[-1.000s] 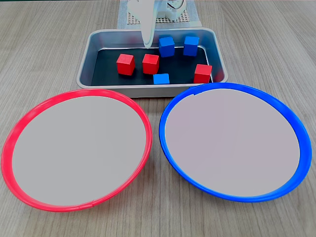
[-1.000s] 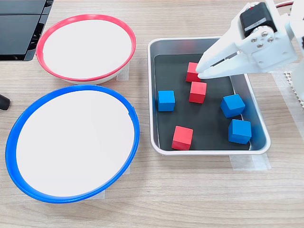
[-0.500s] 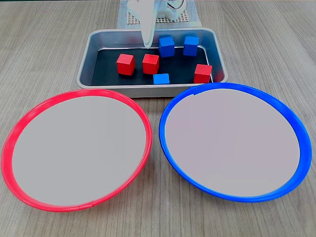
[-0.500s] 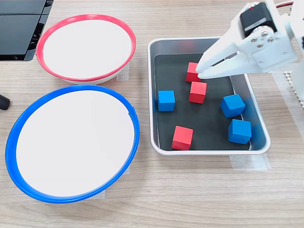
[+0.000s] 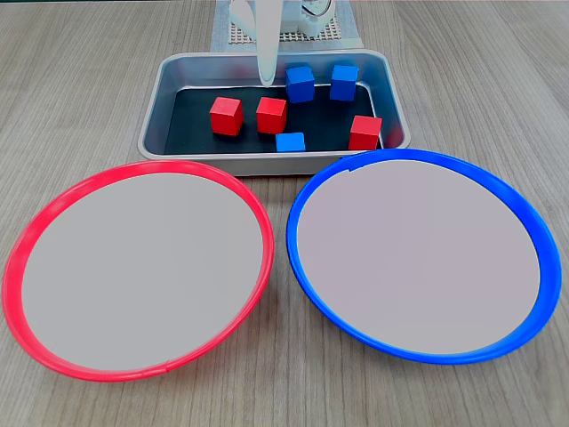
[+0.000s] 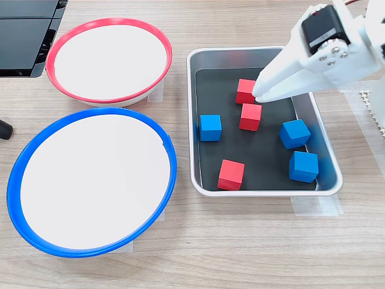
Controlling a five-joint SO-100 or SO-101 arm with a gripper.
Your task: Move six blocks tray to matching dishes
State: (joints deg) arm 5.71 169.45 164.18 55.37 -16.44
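A pale wood-grain table (image 6: 240,253) carries everything here. The white fingers (image 6: 260,94) are pressed together into one tapering point with nothing between them, and that tip hangs over the far side of the tray (image 6: 195,120), just beside a red block (image 6: 245,90) at the top of the dark bottom as the side-on fixed view shows it. Directly below that block lies a second red block (image 6: 251,116), and a third red block (image 6: 231,174) sits near the tray's lower wall. A blue block (image 6: 210,127) rests by the tray's left wall, while two more, a blue block (image 6: 295,133) and another blue block (image 6: 304,166), lie toward the right. Left of the tray stand the red-rimmed dish (image 6: 108,27) and, nearer, the blue-rimmed dish (image 6: 90,247), both with bare pale centres. All six blocks are in the tray.
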